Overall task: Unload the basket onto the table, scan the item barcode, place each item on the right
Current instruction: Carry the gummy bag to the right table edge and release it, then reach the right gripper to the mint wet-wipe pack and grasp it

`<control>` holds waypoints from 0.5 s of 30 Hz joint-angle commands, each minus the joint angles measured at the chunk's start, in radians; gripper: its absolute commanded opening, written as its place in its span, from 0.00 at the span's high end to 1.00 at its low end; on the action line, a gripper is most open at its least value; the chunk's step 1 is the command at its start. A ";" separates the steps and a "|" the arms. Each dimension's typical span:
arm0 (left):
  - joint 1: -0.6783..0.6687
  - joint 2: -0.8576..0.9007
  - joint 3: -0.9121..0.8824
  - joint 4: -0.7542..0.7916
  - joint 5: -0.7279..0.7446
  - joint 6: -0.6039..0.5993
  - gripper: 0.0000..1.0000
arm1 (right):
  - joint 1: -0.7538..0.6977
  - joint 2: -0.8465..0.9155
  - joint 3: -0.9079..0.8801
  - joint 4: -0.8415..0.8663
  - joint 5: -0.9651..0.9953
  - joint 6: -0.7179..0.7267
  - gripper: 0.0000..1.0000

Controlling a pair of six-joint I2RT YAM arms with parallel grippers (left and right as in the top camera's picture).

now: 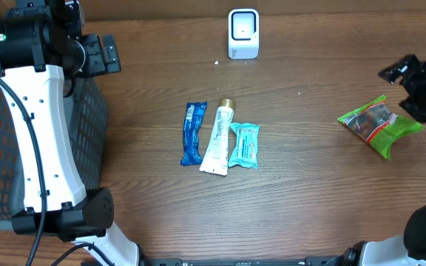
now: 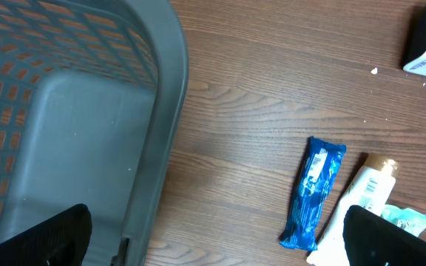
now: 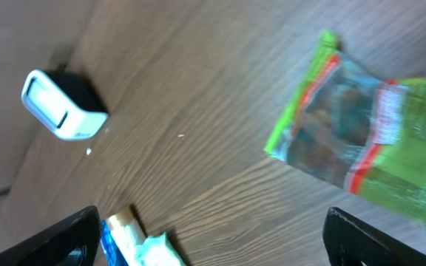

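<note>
A white barcode scanner (image 1: 243, 33) stands at the table's far middle, also seen in the right wrist view (image 3: 61, 107). A green snack packet (image 1: 379, 125) lies flat on the wood at the right (image 3: 361, 140). My right gripper (image 1: 420, 85) hovers just beyond it, open, with bare table between its fingers (image 3: 213, 236). In the centre lie a blue packet (image 1: 192, 134), a white tube (image 1: 218, 139) and a teal packet (image 1: 244, 145), side by side. My left gripper (image 1: 98, 53) is open over the basket's edge (image 2: 213, 236), holding nothing.
A grey mesh basket (image 1: 87, 140) fills the left side; its rim (image 2: 165, 111) runs under the left wrist camera. The left arm's white link lies across it. Bare wood separates the centre items from the green packet.
</note>
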 commanded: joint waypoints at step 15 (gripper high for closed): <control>-0.005 -0.030 0.018 0.002 0.008 -0.009 0.00 | 0.735 0.101 -0.268 0.265 0.197 0.053 0.24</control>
